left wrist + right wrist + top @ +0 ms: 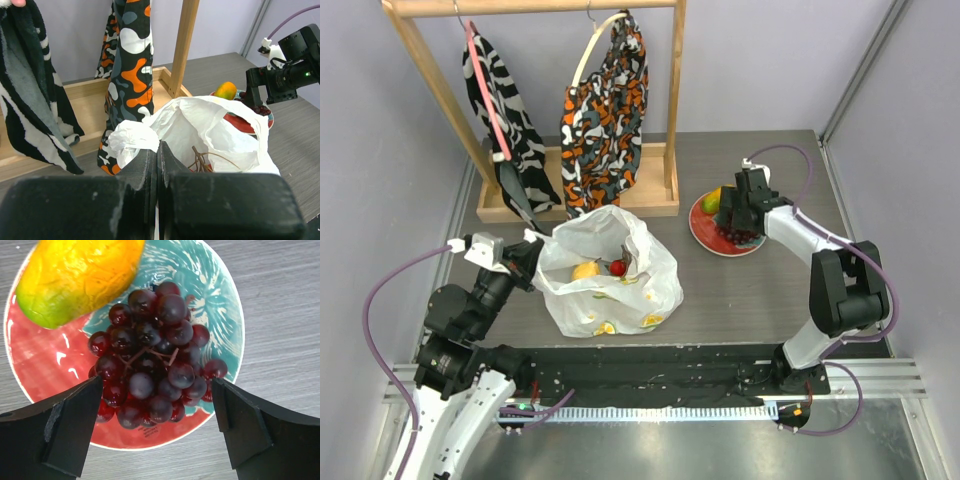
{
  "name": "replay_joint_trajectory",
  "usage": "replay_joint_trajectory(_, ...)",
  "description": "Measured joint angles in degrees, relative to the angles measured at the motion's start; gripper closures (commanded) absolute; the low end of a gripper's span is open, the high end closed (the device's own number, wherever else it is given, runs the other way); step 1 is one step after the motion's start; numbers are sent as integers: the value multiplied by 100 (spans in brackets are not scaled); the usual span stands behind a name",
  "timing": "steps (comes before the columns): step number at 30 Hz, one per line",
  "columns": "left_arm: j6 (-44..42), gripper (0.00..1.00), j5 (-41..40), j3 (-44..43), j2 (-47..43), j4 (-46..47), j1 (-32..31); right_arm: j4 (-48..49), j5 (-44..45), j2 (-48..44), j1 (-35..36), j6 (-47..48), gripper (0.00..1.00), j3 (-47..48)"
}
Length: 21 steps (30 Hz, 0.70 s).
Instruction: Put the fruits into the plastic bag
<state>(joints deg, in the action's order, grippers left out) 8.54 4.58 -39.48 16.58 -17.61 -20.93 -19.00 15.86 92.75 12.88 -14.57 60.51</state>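
Our right pincer (157, 390) spread wide above the grape bunch (150, 365), holding nothing, mango (75, 275) at its eleven o'clock, our left pincer (157, 155) closed on the plastic bag (200, 125)

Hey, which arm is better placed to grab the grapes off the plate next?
Right. The right gripper hangs open over the grape bunch on the plate, a finger on each side. The left gripper is shut on the plastic bag edge, away from the plate.

Dark purple grape bunch (155, 372) — red-teal plate (220, 295)
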Motion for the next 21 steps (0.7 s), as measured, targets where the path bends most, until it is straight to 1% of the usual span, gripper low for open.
replay_joint_trajectory(11,0,100,0,0,0,0,0,59,-350,15,-101,50,0,37)
replay_joint_trajectory(21,0,100,-2,0,0,0,0,83,-400,175,-114,50,0,37)
